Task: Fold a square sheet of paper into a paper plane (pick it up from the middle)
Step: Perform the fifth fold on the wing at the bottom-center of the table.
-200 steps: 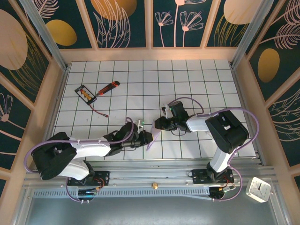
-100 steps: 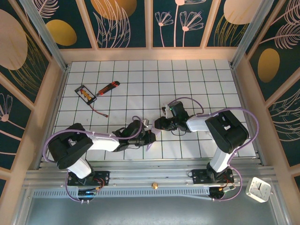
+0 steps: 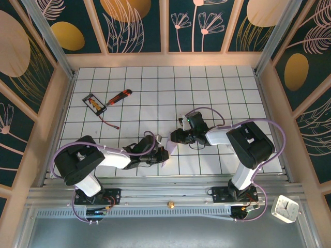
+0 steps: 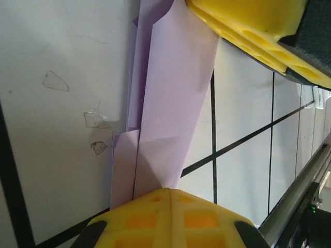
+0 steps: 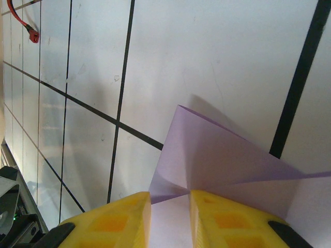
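Observation:
The square sheet of paper (image 4: 173, 103) is pale lavender and folded into a long narrow strip with layered flaps, lying on the white grid table (image 3: 207, 88). It is not a finished paper plane. My left gripper (image 4: 171, 190) is shut on its near end, its yellow fingers pressed together over the paper. From above, that gripper (image 3: 161, 153) sits low at the table's near middle, with the paper (image 3: 167, 149) beside it. My right gripper (image 3: 172, 138) meets the paper's other end; its yellow fingers (image 5: 119, 219) stand a little apart, with paper (image 5: 227, 155) running through the gap.
A red-orange utility knife (image 3: 119, 96) and a small black-framed card (image 3: 94, 103) lie at the far left, with a thin red cable (image 3: 109, 123) near them. The metal rail (image 4: 295, 201) runs along the near table edge. A white clock (image 3: 285, 208) sits off the table at bottom right.
The left arm has folded up, its elbow swinging in toward the table, and its gripper has shifted slightly with the paper. The right arm has stayed put.

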